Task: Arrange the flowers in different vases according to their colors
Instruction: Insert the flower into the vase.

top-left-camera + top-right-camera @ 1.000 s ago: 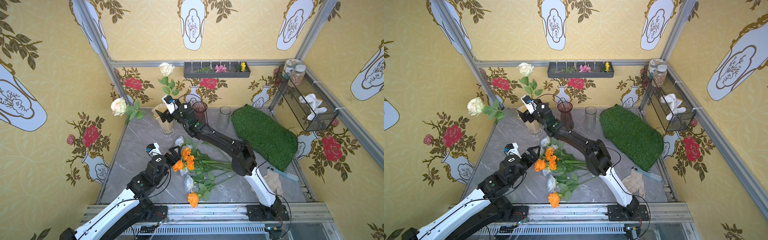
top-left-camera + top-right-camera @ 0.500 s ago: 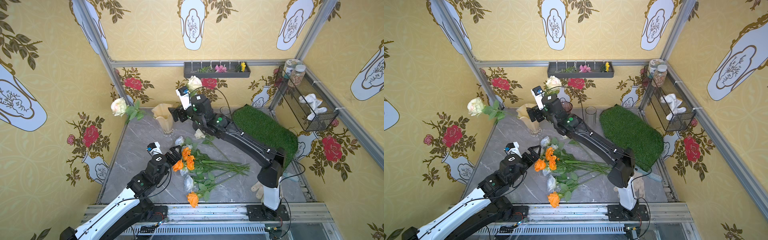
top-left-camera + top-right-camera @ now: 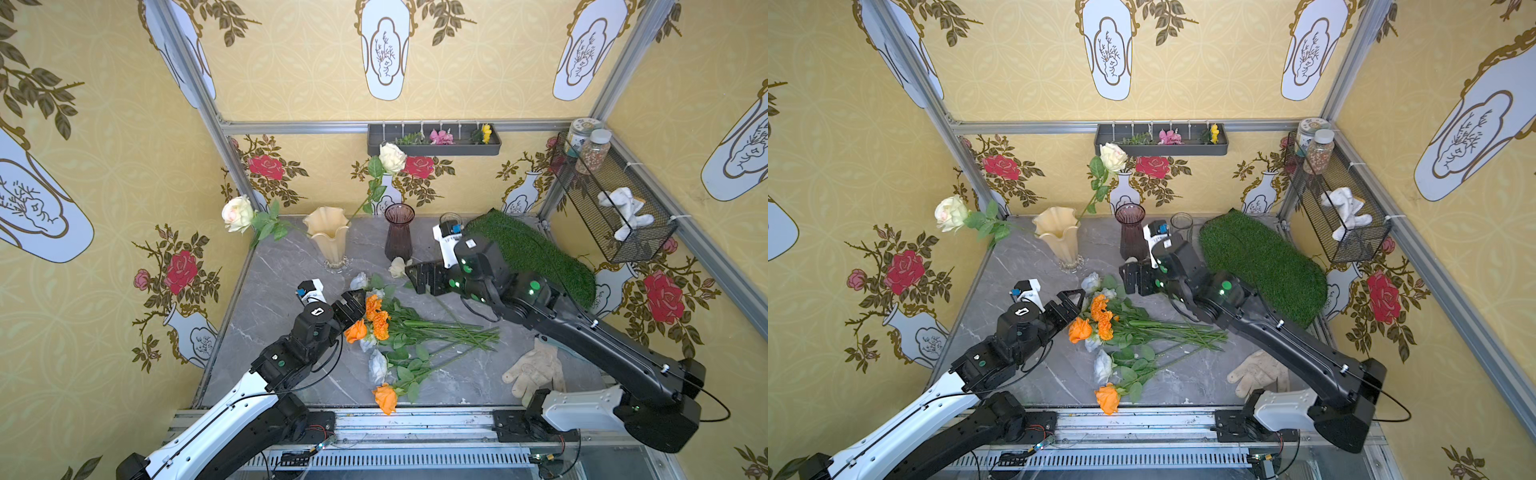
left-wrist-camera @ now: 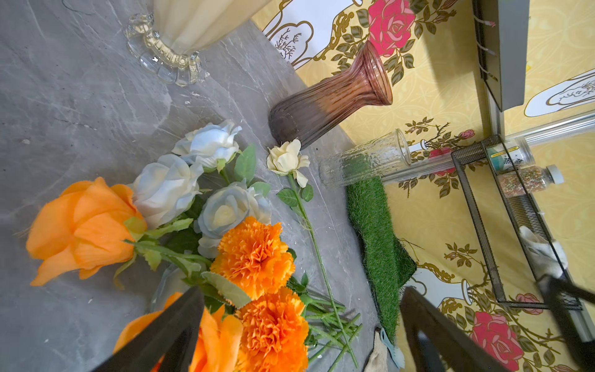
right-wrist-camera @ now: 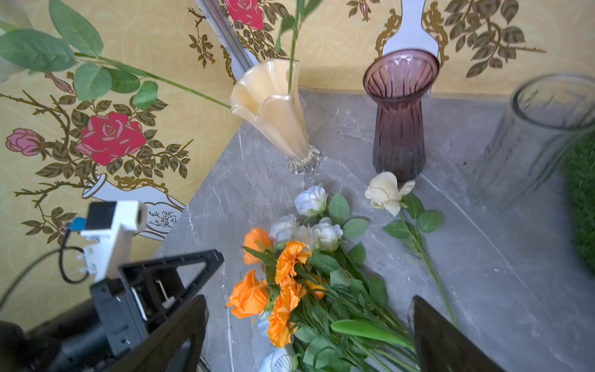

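A: How far along do we judge the sorting to be?

B: The cream-yellow vase (image 3: 328, 235) at 11 o'clock on the table (image 3: 282, 266) holds a leaning cream rose (image 3: 237, 213) and a taller cream rose (image 3: 392, 157). The purple vase (image 3: 399, 232) at 12 and the clear vase (image 3: 1181, 224) at 1 look empty. At the centre lie the orange flowers (image 3: 374, 318) and pale blue roses (image 3: 379, 365) in a heap, with a loose cream rose (image 3: 397, 267) at the heap's 12 o'clock, at the foot of the purple vase.

A: And our grippers?

B: Both have jaws spread wide and hold nothing. Our left gripper (image 3: 358, 309) hovers at the heap's 9 o'clock, by the orange heads. Our right gripper (image 3: 413, 279) hangs at 3 o'clock of the loose rose.

A: What worries us?

B: The stems are tangled, so closing on one may drag along another colour. Our right arm works close to the purple vase and could knock it. The two roses lean far out, so we think a third may tip that vase
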Robot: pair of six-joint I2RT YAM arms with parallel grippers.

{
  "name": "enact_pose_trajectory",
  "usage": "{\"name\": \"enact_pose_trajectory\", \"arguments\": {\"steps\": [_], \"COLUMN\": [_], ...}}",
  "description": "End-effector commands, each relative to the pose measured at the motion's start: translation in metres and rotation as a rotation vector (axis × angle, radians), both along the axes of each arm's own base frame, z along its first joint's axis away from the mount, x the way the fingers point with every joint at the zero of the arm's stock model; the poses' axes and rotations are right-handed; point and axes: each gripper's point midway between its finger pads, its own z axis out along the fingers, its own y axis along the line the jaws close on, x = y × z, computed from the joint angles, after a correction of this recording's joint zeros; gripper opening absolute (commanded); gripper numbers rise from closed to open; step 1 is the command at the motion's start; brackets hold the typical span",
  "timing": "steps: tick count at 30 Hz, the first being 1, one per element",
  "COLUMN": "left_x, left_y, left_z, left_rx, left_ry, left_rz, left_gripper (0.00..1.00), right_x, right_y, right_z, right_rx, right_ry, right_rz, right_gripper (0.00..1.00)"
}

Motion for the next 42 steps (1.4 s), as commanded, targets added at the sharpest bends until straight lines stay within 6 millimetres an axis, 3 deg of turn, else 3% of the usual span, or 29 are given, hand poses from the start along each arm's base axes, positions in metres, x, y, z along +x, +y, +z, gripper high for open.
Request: {"name": "enact_pose_trajectory", "arguments": {"steps": [1,3,6,10,13,15,19,25,28,32,37,42], "left_x": [-0.005,-0.001,0.018,0.060,0.097,0.124,0.171,0.222,0.246,0.282,0.313,0.328], "left_y": [0.002,0.004,0.001,-0.010,-0.024,-0.026,-0.061,-0.109,-0.119,-0.105,-0.063,0.011], "left_z": [-0.004,0.000,0.036,0.085,0.100,0.103,0.099,0.076,0.065,0.063,0.081,0.086], "left_rx": [0.029,0.094,0.182,0.365,0.527,0.588,0.541,0.518,0.515,0.516,0.512,0.512], "left_ry": [0.069,0.098,0.048,-0.022,-0.026,-0.023,-0.074,-0.076,-0.067,-0.087,-0.107,-0.071], "left_rz": [0.001,0.015,0.032,0.058,0.070,0.100,-0.027,-0.162,-0.170,-0.118,-0.024,0.131], "left_gripper": [0.96,0.94,0.91,0.90,0.86,0.80,0.62,0.34,0.29,0.28,0.28,0.30], "right_x": [-0.002,-0.004,-0.005,-0.005,-0.005,-0.003,-0.002,-0.001,0.003,0.008,0.010,0.012], "right_y": [0.002,0.000,0.008,0.016,0.017,0.015,0.012,0.011,0.006,-0.002,-0.008,-0.007], "right_z": [0.006,-0.002,-0.016,-0.034,-0.038,-0.038,-0.032,-0.020,-0.017,-0.013,-0.010,-0.017], "right_rx": [0.157,0.186,0.224,0.233,0.232,0.226,0.222,0.212,0.197,0.198,0.207,0.200], "right_ry": [-0.035,-0.037,-0.017,0.011,0.005,-0.004,-0.025,-0.050,-0.060,-0.057,-0.057,-0.035], "right_rz": [-0.020,-0.028,-0.011,0.008,0.008,0.003,0.005,0.022,0.016,0.011,0.006,0.012], "right_gripper": [0.97,0.97,0.97,0.97,0.97,0.97,0.97,0.97,0.97,0.97,0.97,0.97]}}
